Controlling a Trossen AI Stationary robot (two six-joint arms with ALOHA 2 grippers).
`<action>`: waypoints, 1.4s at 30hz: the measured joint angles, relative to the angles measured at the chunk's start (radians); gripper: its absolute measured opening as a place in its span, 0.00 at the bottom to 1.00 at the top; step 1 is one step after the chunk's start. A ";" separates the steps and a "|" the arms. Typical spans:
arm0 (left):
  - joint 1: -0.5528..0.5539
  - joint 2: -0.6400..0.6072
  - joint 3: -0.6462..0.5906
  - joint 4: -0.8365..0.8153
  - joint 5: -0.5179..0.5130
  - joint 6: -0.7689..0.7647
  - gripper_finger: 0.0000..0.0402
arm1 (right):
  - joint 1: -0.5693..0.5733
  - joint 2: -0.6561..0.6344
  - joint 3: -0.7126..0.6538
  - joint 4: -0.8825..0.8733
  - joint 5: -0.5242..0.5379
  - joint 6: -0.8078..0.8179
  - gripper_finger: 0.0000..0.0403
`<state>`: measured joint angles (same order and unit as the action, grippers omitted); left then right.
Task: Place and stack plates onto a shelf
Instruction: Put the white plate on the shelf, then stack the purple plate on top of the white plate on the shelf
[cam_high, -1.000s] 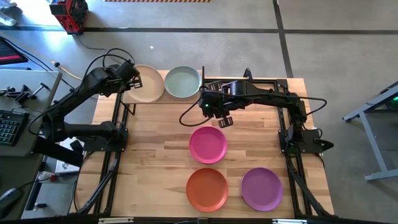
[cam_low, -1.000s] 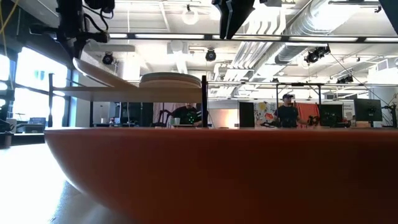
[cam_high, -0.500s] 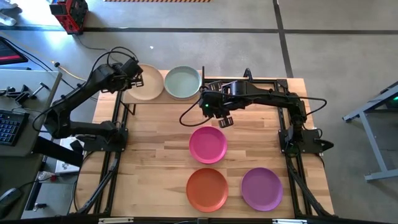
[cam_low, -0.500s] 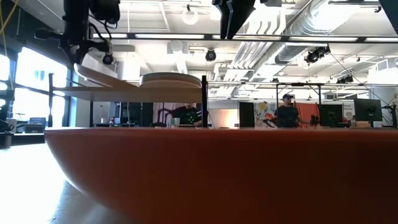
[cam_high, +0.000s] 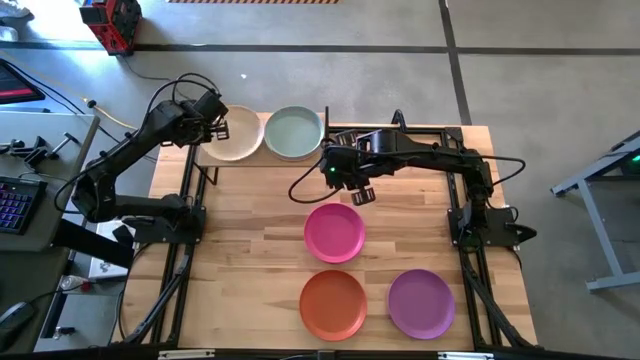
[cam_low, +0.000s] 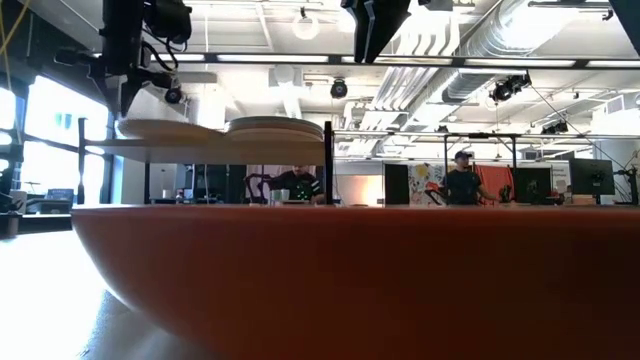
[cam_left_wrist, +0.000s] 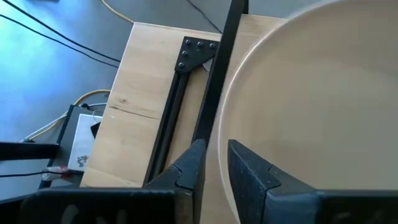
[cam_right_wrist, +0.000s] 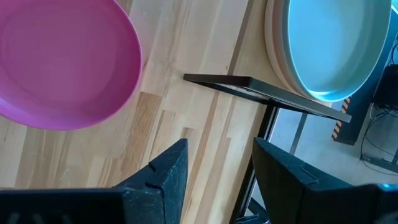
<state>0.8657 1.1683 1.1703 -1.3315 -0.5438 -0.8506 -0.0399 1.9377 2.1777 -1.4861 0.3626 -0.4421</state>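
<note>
Five plates show from above. Two sit side by side on the shelf (cam_high: 262, 150) at the table's far edge: a cream plate (cam_high: 238, 135) on its left half and a pale green plate (cam_high: 294, 132) on its right half. In the right wrist view the pale green plate (cam_right_wrist: 336, 46) rests on at least one more plate, whose tan rim shows beneath it; how many lie in that stack is hard to count. In the low view the right-hand pile (cam_low: 275, 127) looks like more than one thickness.

Three plates lie flat on the slatted tabletop (cam_high: 250, 250), apart from one another: a magenta plate (cam_high: 334, 232) just in front of the shelf, an orange plate (cam_high: 333, 304) nearer the front edge, and a purple plate (cam_high: 421, 302) beside the orange one.

The left gripper (cam_high: 212, 127) is at the cream plate's left rim. In the left wrist view its two fingers (cam_left_wrist: 247, 171) stand close together, opening and no longer holding that rim (cam_left_wrist: 219, 149), over the shelf's black frame.

The right gripper (cam_high: 358, 192) hangs above the table between the pale green plate and the magenta plate, its fingers (cam_right_wrist: 168, 169) spread with nothing between them.
</note>
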 joint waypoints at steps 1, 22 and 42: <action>0.000 0.000 0.000 0.000 0.001 0.000 0.15 | 0.000 0.000 0.000 0.000 0.000 0.000 0.39; -0.140 -0.041 -0.001 0.070 0.273 0.105 0.16 | 0.005 0.000 0.000 -0.085 -0.319 0.421 0.39; -0.708 -0.045 -0.001 0.134 0.333 0.208 0.16 | 0.294 0.046 0.000 -0.085 -0.308 1.350 0.39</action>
<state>0.1578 1.1233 1.1694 -1.1971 -0.2108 -0.6422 0.2546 1.9836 2.1780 -1.5709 0.0542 0.9078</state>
